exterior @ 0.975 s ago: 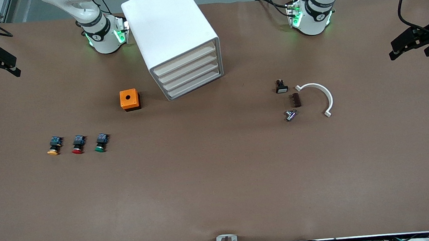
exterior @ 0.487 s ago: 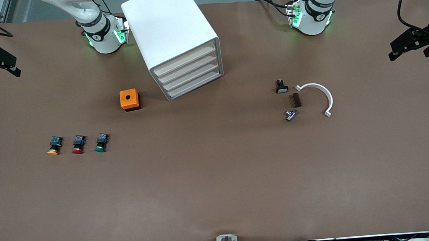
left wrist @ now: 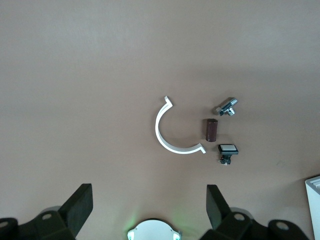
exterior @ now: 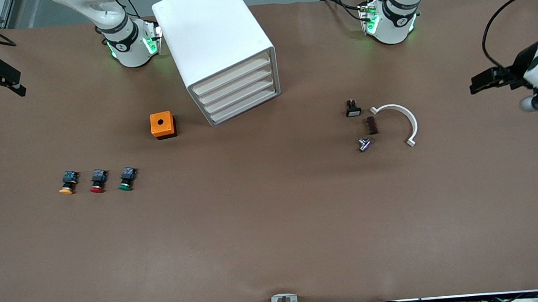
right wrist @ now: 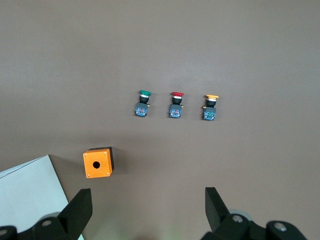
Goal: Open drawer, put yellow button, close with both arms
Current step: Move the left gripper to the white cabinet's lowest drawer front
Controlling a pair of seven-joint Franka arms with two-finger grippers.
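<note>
Yellow-orange-capped push-button [right wrist: 210,108] with black-and-blue body is lying under the wide-open right gripper [right wrist: 145,210], one of three buttons; left gripper [left wrist: 147,210] is gaping wide too.

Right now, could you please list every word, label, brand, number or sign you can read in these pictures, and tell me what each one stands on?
No text can be read anywhere.
Right arm's base: a small round black mark on the band, too small to read.
Left arm's base: the same kind of mark, too small to read.
Cabinet, orange box, yellow button, red button, green button: no lettering shows.
</note>
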